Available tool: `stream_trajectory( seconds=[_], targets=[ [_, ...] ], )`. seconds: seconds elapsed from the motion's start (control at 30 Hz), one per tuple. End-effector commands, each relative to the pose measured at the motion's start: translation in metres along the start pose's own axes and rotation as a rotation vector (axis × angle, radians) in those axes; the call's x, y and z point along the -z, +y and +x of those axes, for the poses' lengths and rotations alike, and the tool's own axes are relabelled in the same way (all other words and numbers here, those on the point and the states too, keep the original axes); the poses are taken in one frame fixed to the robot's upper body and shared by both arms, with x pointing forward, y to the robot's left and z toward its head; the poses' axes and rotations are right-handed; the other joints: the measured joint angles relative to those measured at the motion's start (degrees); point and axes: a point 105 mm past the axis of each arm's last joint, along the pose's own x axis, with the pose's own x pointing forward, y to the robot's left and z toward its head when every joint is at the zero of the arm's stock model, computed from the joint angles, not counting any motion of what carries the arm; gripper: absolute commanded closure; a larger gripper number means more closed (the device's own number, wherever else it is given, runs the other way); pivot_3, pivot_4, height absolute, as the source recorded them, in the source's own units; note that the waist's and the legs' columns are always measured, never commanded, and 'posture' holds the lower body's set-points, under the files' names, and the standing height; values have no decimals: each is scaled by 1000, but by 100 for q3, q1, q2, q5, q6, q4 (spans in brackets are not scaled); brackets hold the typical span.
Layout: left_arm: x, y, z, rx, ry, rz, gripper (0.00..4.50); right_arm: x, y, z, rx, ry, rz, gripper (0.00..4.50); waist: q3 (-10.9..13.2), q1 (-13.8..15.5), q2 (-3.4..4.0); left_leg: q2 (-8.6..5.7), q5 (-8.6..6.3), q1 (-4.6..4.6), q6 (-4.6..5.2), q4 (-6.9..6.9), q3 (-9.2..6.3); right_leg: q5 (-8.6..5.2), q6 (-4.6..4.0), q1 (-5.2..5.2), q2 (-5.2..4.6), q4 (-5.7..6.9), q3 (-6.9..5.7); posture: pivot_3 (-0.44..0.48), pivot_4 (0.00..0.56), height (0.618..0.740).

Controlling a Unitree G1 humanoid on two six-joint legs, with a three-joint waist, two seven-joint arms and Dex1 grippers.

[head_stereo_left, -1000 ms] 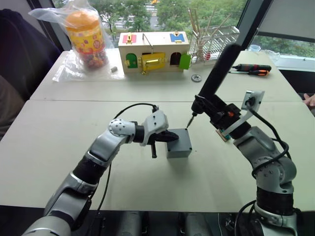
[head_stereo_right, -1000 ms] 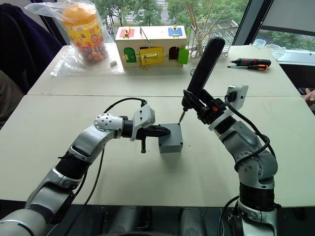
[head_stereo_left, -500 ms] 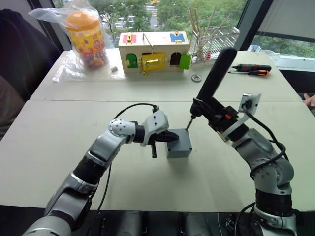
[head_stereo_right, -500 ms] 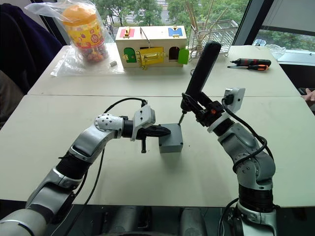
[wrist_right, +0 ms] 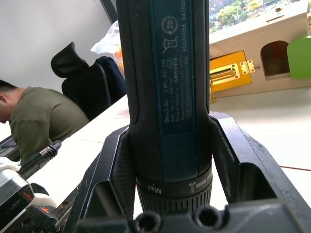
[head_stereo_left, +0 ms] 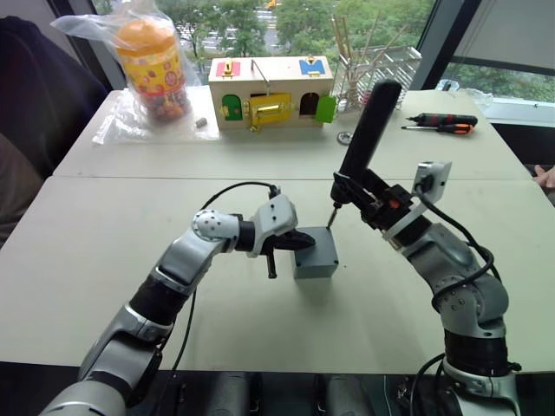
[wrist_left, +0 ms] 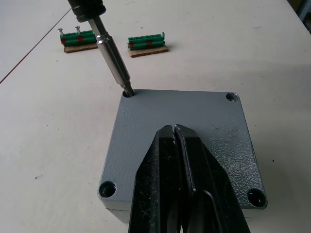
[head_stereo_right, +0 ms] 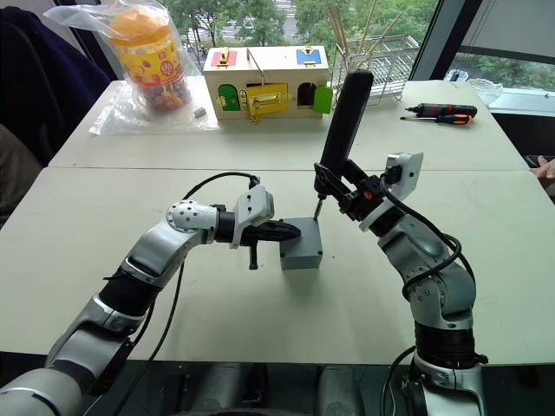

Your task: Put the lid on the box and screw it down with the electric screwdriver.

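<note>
From the head cameras: the box (head_stereo_left: 316, 252) sits near the middle of the pale table (head_stereo_left: 104, 251), the lid (head_stereo_right: 301, 234) already seated on top; the left gripper (head_stereo_left: 295, 242) lies on the lid from the robot's left side, while the right gripper (head_stereo_left: 379, 201) holds the electric screwdriver (head_stereo_left: 363, 137) tilted, handle high, bit down at the lid's far corner; at the far edge stand a wooden box with coloured doors (head_stereo_left: 270, 90), a bagged orange jar (head_stereo_left: 153, 68), a wire rack (head_stereo_right: 375, 55) and two hand screwdrivers (head_stereo_left: 442, 122).

From the left wrist: the two black fingers (wrist_left: 187, 179) are pressed together with nothing between them, resting flat on the grey lid; the metal bit (wrist_left: 112, 65) stands in one corner screw hole; the other three corner holes (wrist_left: 107, 187) show no bit in them; two green terminal strips (wrist_left: 147, 42) lie on the table beyond.

From the right wrist: both fingers (wrist_right: 240, 160) are clamped tight against the dark-blue barrel of the screwdriver; a person in a green shirt (wrist_right: 46, 118) leans forward beside a black chair (wrist_right: 85, 77) behind.
</note>
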Motion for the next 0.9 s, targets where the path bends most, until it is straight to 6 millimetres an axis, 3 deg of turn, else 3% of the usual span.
stream_trajectory(
  seconds=[0.03,0.27,0.67,0.9],
  targets=[
    [9,-3,1,6,30,-24,4500,-18,1,3,1,-75,-20,2723,0,0,0,0,0,0,0,0,0,0,0,0,0,0,0,0,150,705],
    [9,-3,1,9,30,-21,4500,-15,0,2,-1,-55,-31,2723,0,0,0,0,0,0,0,0,0,0,0,0,0,0,0,0,150,705],
    [10,-5,2,13,30,-20,4500,9,8,-4,-48,51,-109,2723,-7,0,-5,0,0,5,0,0,-1,0,0,6,0,0,0,0,150,705],
    [16,-8,2,23,48,-30,4500,38,19,-10,-94,146,-115,2723,-35,-1,-16,1,0,9,0,-1,-2,0,0,11,1,-1,-1,0,150,705]
  ],
)
